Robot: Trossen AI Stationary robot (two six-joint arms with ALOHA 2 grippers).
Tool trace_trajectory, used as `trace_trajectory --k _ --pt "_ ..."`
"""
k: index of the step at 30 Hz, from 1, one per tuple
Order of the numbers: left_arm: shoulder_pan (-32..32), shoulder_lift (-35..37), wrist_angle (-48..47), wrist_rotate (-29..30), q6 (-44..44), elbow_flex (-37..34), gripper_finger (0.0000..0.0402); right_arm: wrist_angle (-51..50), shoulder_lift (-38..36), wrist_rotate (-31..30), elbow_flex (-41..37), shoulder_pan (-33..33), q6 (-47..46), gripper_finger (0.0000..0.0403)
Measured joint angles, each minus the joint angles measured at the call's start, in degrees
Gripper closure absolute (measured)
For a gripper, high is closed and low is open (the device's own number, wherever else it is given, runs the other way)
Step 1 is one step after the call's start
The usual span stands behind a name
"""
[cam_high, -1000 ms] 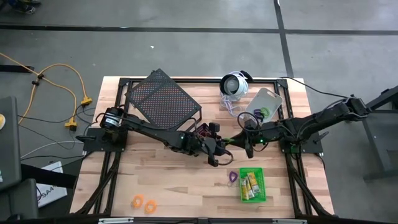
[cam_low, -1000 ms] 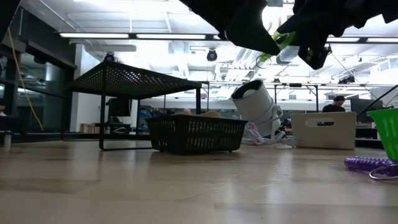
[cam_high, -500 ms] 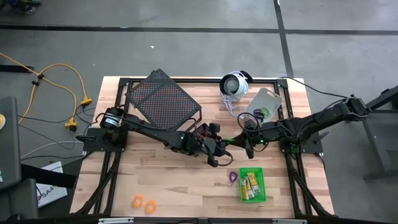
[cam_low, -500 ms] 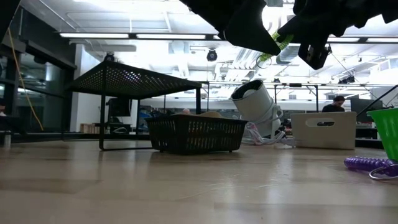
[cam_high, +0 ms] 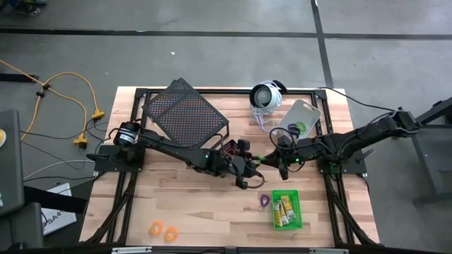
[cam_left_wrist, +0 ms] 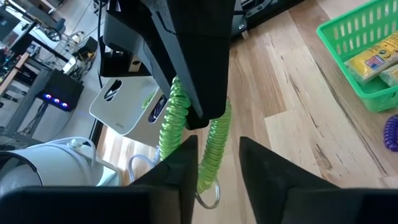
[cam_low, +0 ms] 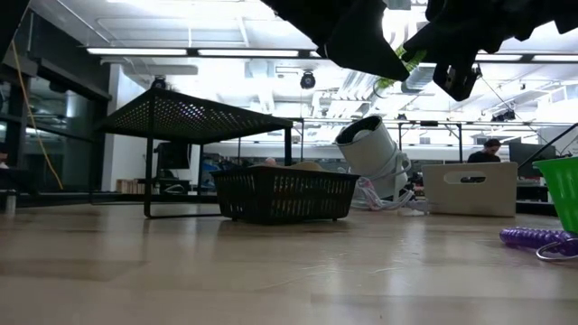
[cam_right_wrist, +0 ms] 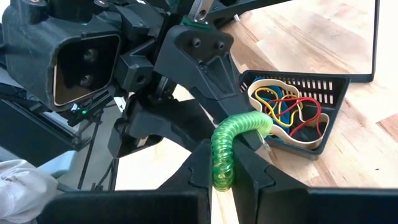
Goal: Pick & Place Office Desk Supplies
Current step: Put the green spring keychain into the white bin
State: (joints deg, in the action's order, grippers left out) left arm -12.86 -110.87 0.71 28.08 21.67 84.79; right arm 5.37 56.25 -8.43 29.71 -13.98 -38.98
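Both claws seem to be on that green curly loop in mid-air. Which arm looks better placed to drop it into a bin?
Probably the right gripper: it grips the green coil loop and is nearer the grey bin, where a green loop lies.

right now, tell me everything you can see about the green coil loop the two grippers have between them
The green coil loop is a translucent, bright green spiral cord, plastic by its look, with a small metal ring at one end. It hangs in the air above the wooden table, stretched between the two arms. The right gripper is shut on one end. The left gripper has its fingers on either side of the other part; whether they pinch it cannot be told. Nothing else touches it.
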Motion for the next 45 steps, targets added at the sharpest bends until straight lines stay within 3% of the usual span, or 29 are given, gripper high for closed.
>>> trace_trajectory --k 5,23,31,41,45 --pt "-0.75 0.00 0.00 0.21 1.49 0.00 0.0272 -0.10 0.00 -0.08 0.00 -0.02 0.00 0.0379" --pt "-4.72 0.00 -0.01 0.20 2.36 0.00 0.0270 -4.96 0.02 -4.95 -0.04 2.45 -0.78 0.0380" --pt "-4.68 0.00 -0.04 0.57 2.08 0.00 0.0270 -13.07 -3.52 -14.82 -0.02 2.54 -3.70 0.0379" --pt "-4.61 0.00 -0.05 0.57 2.03 0.00 0.0270 -33.41 -14.12 -31.38 -0.02 2.56 -15.20 0.0379" --pt "-4.61 0.00 -0.04 0.56 2.12 0.00 0.0270 -41.29 -16.39 -34.78 -0.02 2.78 -20.94 0.0379"
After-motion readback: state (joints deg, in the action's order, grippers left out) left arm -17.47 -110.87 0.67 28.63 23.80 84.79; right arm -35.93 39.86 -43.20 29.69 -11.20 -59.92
